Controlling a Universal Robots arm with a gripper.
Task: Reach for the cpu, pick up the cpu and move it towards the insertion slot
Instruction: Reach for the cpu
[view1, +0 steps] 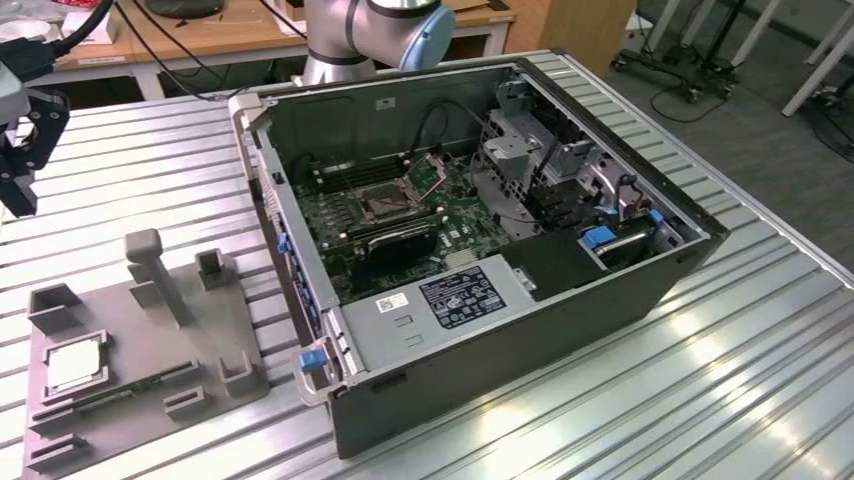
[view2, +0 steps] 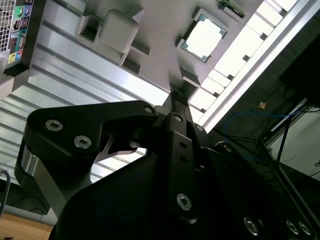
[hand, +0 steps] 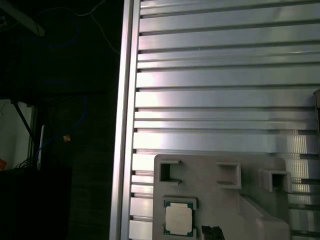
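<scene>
Work stands at the reach; the gripper (view1: 18, 190) hangs above the counter (view1: 694, 390) at the exterior view's left, well apart from the things it must handle, and it stands pressed together on nothing. The cpu (view1: 74, 365) lies flat, silvery face up, in a square recess of the grey tray (view1: 220, 320) at the exterior view's lower left; nothing touches it, and both wrist views show it seated there ahead of the gripper. The insertion slot (view1: 383, 207) sits on the motherboard (view1: 447, 235) inside the open computer case (view1: 534, 340), well apart from the tray, with the case wall between them.

The likeliest trouble seems to be the grasp itself; the chip is thin and sits low in its recess, so a descent slightly off-centre could land on the recess rim, or catch one edge and tip the chip. The tall post (view1: 150, 275) stands near the recess and could be struck on a slanted approach. A weak pinch on so flat a part might let it slip during the carry; a low path could clip the case wall; a tilted arrival could harm the socket.
</scene>
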